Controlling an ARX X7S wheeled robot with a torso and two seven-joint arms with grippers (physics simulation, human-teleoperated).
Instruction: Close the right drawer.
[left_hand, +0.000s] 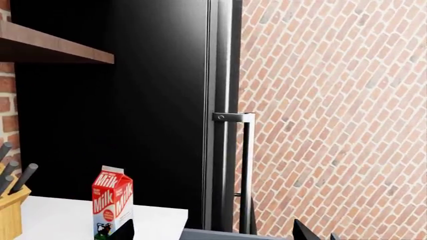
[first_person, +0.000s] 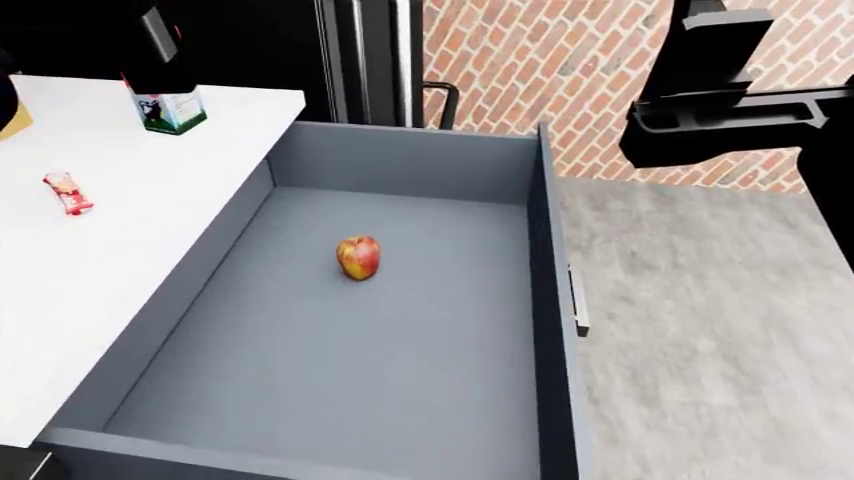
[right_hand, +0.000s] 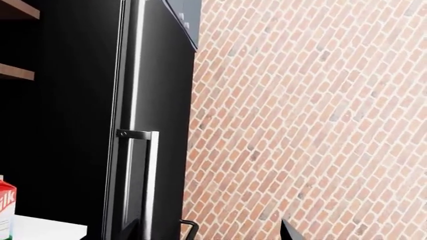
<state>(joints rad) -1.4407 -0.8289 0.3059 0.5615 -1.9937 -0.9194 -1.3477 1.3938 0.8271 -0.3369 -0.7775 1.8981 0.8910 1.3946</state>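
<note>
The right drawer (first_person: 400, 360) is a wide blue-grey box, pulled far out from under the white counter (first_person: 107, 260). Its flat front panel (first_person: 550, 300) carries a small pale bar handle (first_person: 578, 300). A red-yellow apple (first_person: 358, 257) lies inside. The drawer's rim also shows in the left wrist view (left_hand: 227, 234). My left gripper (left_hand: 213, 234) is open and empty, held high facing the black fridge. My right gripper (right_hand: 212, 234) is open and empty, held high facing the brick wall. The right arm (first_person: 714, 100) hangs above the floor beyond the front panel.
A milk carton (first_person: 167, 108) and a red snack bar (first_person: 67, 192) sit on the counter, with a knife block (left_hand: 10, 210) beside the carton. A tall black fridge door (left_hand: 160, 100) with a steel handle (left_hand: 247, 170) stands behind. A brick wall (first_person: 561, 60) and grey floor (first_person: 707, 330) lie to the right.
</note>
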